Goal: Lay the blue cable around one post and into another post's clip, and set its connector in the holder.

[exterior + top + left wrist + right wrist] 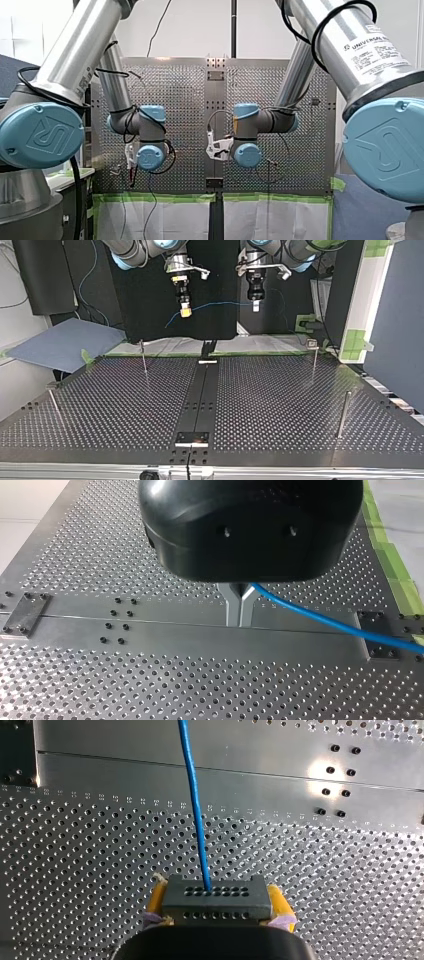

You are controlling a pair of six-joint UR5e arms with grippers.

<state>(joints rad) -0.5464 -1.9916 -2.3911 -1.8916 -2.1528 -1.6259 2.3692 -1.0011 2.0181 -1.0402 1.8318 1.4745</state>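
In the right wrist view, my right gripper [216,906] has its yellow pads [280,902] shut on a dark grey connector [215,896]. The blue cable [195,805] leaves the connector's face and runs ahead over the plate. The metal fingers of my left gripper [239,623] are shut on the blue cable [320,618], which trails off to one side. Seen from the top view, both grippers hang high above the table's far edge: my right gripper [185,312] at the left, my left gripper [256,306] at the right. The cable [220,303] spans between them.
Thin posts stand on the perforated table [280,405]: one at the far left [144,359], one at the far right [314,362] with a small clip on top, a thicker one at the near right [342,415], and one at the near left [54,404]. A small block [192,438] sits on the centre strip near the front edge.
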